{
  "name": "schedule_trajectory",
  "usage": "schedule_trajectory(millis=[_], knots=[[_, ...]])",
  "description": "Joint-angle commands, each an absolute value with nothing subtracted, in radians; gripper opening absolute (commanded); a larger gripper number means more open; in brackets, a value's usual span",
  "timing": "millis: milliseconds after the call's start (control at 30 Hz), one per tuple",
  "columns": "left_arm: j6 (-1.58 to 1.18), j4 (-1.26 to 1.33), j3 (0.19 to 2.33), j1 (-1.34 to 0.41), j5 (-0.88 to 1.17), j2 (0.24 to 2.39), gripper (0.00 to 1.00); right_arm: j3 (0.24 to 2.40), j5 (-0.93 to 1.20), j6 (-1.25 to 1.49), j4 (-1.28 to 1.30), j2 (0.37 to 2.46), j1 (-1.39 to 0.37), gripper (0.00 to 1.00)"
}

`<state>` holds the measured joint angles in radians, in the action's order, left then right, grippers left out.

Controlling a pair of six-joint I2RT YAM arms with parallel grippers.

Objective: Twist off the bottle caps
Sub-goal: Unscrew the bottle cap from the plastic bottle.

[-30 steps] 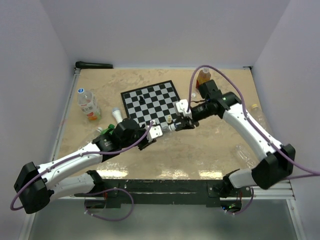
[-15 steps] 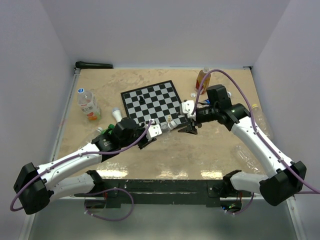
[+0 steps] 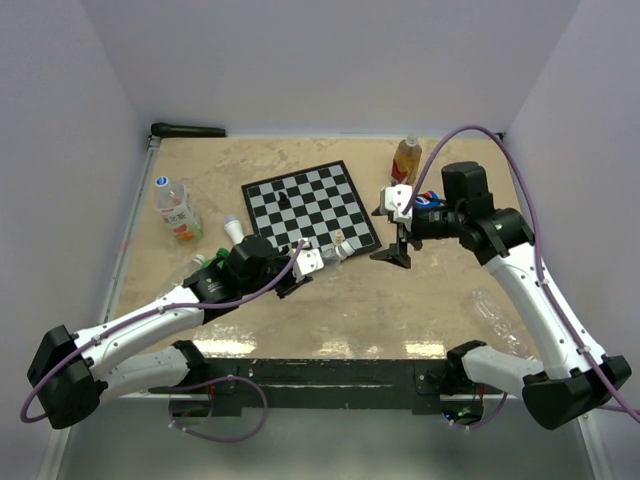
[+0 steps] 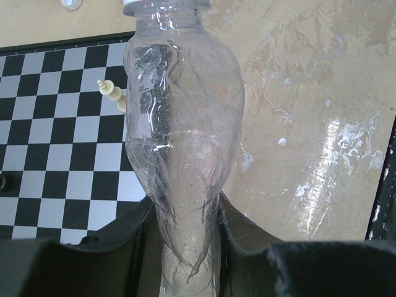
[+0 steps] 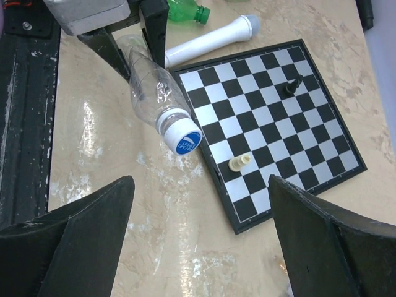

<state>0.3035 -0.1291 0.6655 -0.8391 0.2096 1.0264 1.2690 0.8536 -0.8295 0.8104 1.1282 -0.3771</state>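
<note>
One blue-and-white screw cap (image 5: 184,139) still on the clear crumpled plastic bottle (image 4: 179,124) my left gripper (image 4: 185,238) clamps; right gripper (image 5: 198,229) gapes, empty.

Overhead, two wrist close-ups, chessboard (image 3: 312,207) shared

Left arm (image 3: 150,320): extends low from its base toward the table centre, forearm angled up and to the right. Left gripper (image 3: 305,262): jaws drawn close, clamped on the squeezed body of a clear bottle (image 4: 179,124). Right arm (image 3: 535,290): rises from its base, elbow high, wrist turned left. Right gripper (image 3: 392,235): jaws spread wide, nothing between them, fingers (image 5: 74,235) at either edge of the wrist view
</note>
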Motion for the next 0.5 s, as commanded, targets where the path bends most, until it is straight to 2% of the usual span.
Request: schedule_trajectory(millis=[0,233,467], knots=[[0.293,-0.106,0.678,-0.841,0.216,1.009,0.00,1.313,0.859,-0.805,0.887,1.112,-0.356,0.93],[0.296,-0.106,0.676,-0.842,0.213,1.008,0.00,1.325,0.939,-0.767,0.968,1.134,-0.313,0.93],[0.291,-0.106,0.678,-0.842,0.212,1.006,0.00,1.319,0.954,-0.599,0.908,1.164,-0.292,0.93]])
